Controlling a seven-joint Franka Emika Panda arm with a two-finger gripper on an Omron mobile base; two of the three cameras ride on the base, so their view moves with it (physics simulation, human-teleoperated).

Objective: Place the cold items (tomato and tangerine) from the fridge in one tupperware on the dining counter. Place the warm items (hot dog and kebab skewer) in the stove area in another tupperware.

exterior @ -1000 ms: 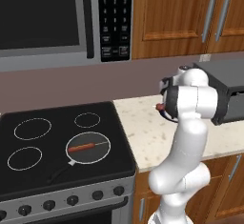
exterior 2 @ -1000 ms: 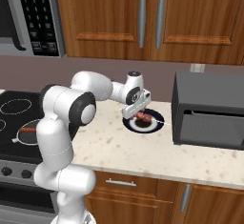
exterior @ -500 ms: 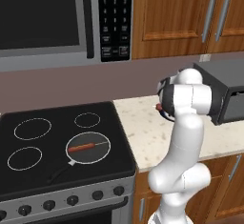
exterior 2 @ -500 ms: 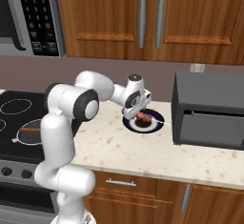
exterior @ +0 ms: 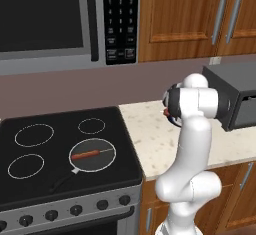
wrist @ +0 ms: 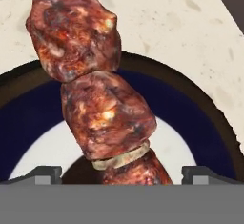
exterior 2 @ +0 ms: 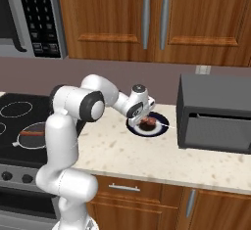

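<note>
Reddish-brown chunks of grilled meat make up the kebab skewer [wrist: 95,94], which lies on a dark blue plate [wrist: 190,118] with a white centre; the plate sits on the pale speckled surface [exterior 2: 147,155] between the black stove top [exterior: 65,154] and a dark grey box-shaped appliance [exterior 2: 215,114]; the gripper [exterior 2: 144,121] hangs low over the plate, its fingers [wrist: 45,174] spread wide and released, one tip on either side of the skewer's lower end and apart from the meat; the skewer's thin stick pokes out past the plate rim toward the appliance in the right base view; on the stove, a hot dog [exterior: 86,154] rests in a shallow round pan [exterior: 107,146] on the front burner, well apart from the plate; a microwave [exterior: 65,19] hangs above the stove, beside brown wooden cabinets [exterior 2: 147,18].
</note>
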